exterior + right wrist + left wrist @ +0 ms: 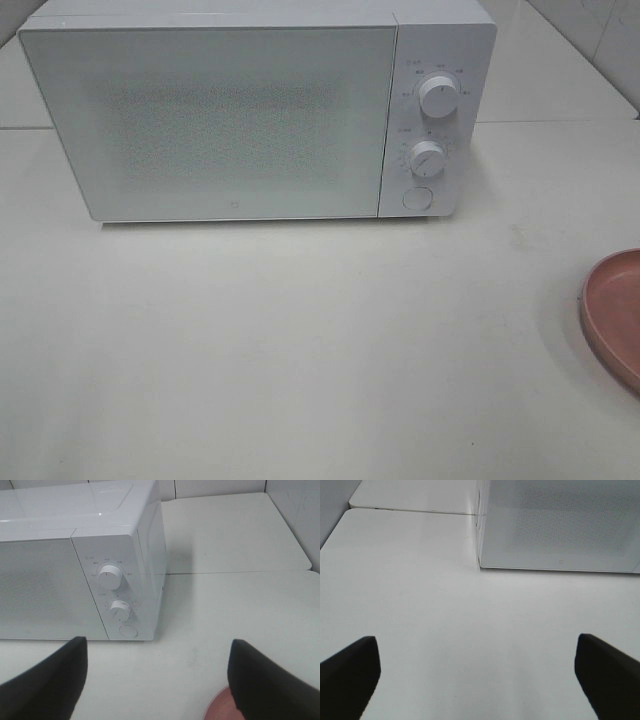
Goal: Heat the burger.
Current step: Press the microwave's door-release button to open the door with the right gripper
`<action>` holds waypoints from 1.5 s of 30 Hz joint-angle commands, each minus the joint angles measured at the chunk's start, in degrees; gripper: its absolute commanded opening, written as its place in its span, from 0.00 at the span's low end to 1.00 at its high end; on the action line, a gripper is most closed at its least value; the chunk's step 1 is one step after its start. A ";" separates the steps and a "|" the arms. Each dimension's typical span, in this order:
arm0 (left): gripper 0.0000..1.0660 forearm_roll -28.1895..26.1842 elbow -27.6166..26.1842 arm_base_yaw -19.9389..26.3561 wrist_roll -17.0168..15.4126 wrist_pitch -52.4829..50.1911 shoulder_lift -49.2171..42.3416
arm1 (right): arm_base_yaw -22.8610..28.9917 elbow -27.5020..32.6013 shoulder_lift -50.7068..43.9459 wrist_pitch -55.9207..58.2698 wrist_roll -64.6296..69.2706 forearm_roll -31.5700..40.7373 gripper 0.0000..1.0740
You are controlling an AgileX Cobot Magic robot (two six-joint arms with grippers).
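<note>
Three views. In the high one, what stands on the surface (300, 350)?
— A white microwave (210, 120) at the back, its door shut. On the panel at its right are an upper dial (438, 96), a lower dial (427, 159) and a round button (417, 198) beneath them. A pink plate (615, 310) lies at the right edge, cut by the frame and well apart from the microwave.

And the left wrist view?
— The left tool (475, 650) hangs above bare surface. Its two dark fingers (350, 675) are spread wide, with nothing between them. Beyond lies the microwave's door side, near its left corner.

The right wrist view?
— The right tool (157, 650) is likewise spread, somewhat less widely, and grips nothing. It faces the microwave's control panel, and both dials and the button are in sight. A sliver of the pink plate shows just beside one finger (265, 680), lying lower, on the surface. The finger does not touch the plate.

Where is the burger?
— That cannot be told from these views. The microwave's door is shut, its speckled front shows no interior, and only a part of the plate is in frame.
</note>
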 commanded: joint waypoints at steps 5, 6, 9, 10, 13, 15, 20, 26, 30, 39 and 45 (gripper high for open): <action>0.92 0.06 0.06 0.23 0.11 -0.57 -1.15 | 0.11 -0.17 7.28 -4.76 -0.80 -0.46 0.70; 0.92 0.06 0.06 0.23 0.11 -0.57 -1.15 | 0.11 -0.17 8.25 -5.33 -0.80 -0.46 0.70; 0.92 0.06 0.06 0.23 0.11 -0.57 -1.15 | 0.11 -0.17 10.94 -6.88 -0.80 -0.46 0.70; 0.92 0.06 0.06 0.23 0.11 -0.57 -1.15 | 0.11 -0.17 12.89 -7.85 -0.74 -0.46 0.70; 0.92 0.06 0.06 0.23 0.11 -0.57 -1.15 | 0.11 -0.17 14.55 -9.11 -0.74 -0.46 0.70; 0.92 0.06 0.06 0.23 0.11 -0.57 -1.15 | 0.11 -0.17 17.19 -11.17 -0.74 -0.46 0.70; 0.92 0.06 0.06 0.23 0.11 -0.57 -1.15 | 0.11 -0.17 21.66 -15.30 -0.74 -0.69 0.70; 0.92 0.06 0.06 0.23 0.11 -0.57 -1.15 | 0.11 4.24 26.64 -26.93 -0.52 -0.69 0.70; 0.92 0.06 0.06 0.23 0.11 -0.57 -1.15 | 0.11 9.40 28.99 -38.39 -0.52 -0.69 0.70; 0.92 0.06 0.06 0.23 0.11 -0.57 -1.15 | 0.11 18.05 39.65 -73.40 -0.34 -0.69 0.70; 0.92 0.06 0.06 0.23 0.11 -0.57 -1.15 | 0.11 18.05 47.67 -81.30 -0.34 -0.63 0.70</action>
